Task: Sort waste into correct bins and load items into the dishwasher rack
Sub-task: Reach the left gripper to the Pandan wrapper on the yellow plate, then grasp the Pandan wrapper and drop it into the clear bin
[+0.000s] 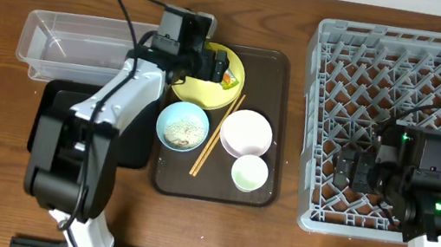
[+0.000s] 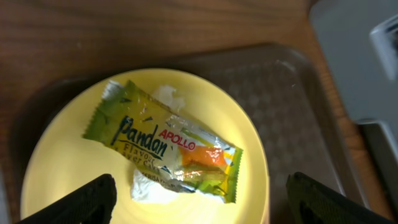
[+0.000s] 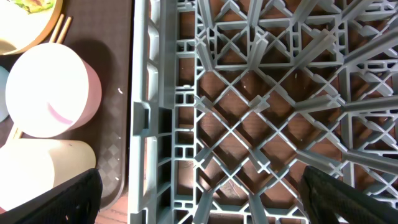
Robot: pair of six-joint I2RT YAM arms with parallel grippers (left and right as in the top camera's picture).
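The green-and-orange snack wrapper [image 2: 168,146] lies on the yellow plate [image 2: 62,168] at the back of the brown serving tray [image 1: 274,88]. My left gripper [image 2: 199,208] is open just above the plate, one finger on each side of the wrapper; it shows overhead [image 1: 205,62] too. The light blue bowl [image 1: 182,127] holds white rice scraps. The chopsticks [image 1: 217,136], white bowl [image 1: 246,133] and pale cup [image 1: 249,173] lie beside it. My right gripper [image 1: 352,171] is open and empty over the left edge of the grey rack [image 1: 412,73].
The clear tub [image 1: 66,43] stands at the back left, with the black tray [image 1: 51,116] in front of it, partly under my left arm. In the right wrist view the rack's wall [image 3: 146,112] separates the white bowl [image 3: 46,90] and cup [image 3: 37,174] from the pegs.
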